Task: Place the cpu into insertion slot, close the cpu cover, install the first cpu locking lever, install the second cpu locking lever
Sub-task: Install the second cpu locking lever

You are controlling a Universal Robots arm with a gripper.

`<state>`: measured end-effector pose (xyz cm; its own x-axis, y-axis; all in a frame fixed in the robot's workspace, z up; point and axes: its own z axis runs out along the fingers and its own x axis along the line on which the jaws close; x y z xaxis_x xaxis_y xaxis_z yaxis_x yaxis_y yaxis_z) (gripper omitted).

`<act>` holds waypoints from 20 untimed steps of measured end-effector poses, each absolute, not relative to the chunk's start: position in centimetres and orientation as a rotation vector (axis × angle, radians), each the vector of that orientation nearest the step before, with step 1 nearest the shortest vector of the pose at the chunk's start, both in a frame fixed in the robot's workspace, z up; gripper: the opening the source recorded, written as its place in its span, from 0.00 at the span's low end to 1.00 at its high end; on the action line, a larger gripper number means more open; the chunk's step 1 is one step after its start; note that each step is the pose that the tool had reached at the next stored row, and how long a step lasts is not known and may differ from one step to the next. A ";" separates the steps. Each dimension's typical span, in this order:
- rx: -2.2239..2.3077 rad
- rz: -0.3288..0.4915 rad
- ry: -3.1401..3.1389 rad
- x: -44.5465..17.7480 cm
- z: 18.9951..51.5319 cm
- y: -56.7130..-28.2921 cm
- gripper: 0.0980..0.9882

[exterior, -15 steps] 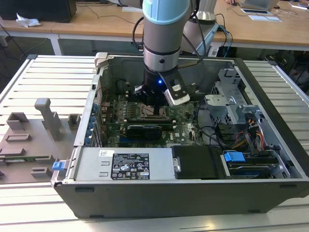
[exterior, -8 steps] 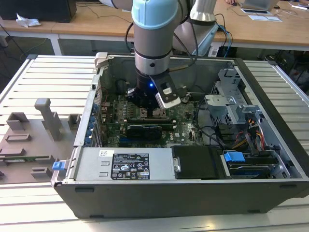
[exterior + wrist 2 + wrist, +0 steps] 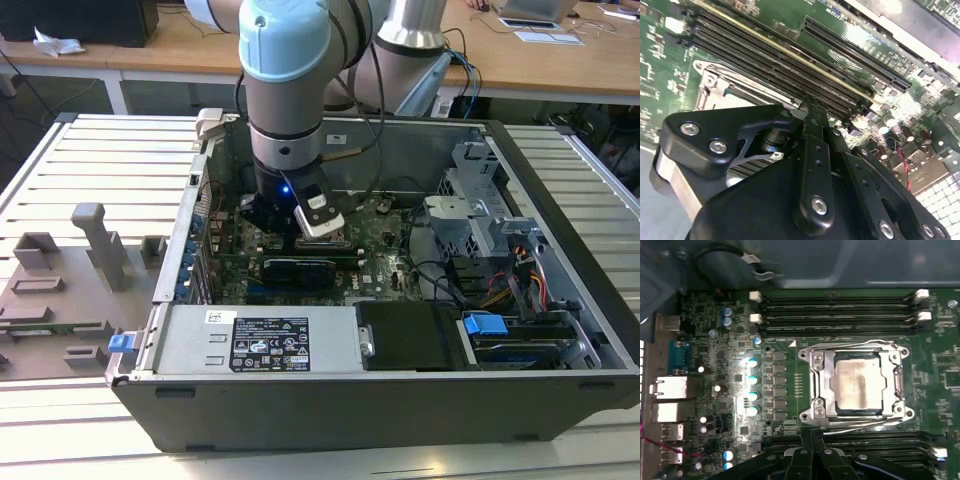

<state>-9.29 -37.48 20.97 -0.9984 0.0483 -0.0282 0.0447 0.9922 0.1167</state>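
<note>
The gripper [image 3: 812, 442], fingers pressed together and holding nothing, hangs just beside the cover [image 3: 856, 382], which lies shut over the cpu [image 3: 857, 381] mid-board, a wire lever [image 3: 860, 427] running along the near edge

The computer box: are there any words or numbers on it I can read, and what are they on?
No text here can be read.
Black label on the grey metal box at the front: print too small to read.
White label on the same box: too small to read.
Top of the cpu: faint marks, too blurred to read.
Green circuit board: tiny white marks, too small to read.
</note>
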 end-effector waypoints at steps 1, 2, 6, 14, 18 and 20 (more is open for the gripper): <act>0.049 0.181 3.106 -9.3 20.9 -37.4 0.01; 0.025 0.182 3.107 -9.4 20.7 -37.2 0.01; -0.050 0.186 3.109 -9.4 20.5 -36.6 0.01; -0.114 0.197 3.109 -9.4 20.2 -36.1 0.01; -0.134 0.223 3.107 -9.3 20.1 -36.1 0.01; -0.135 0.245 3.104 -9.3 20.1 -36.4 0.01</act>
<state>-9.33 -36.36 20.09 -0.9959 -0.0843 -0.0313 -0.0882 0.9839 0.1555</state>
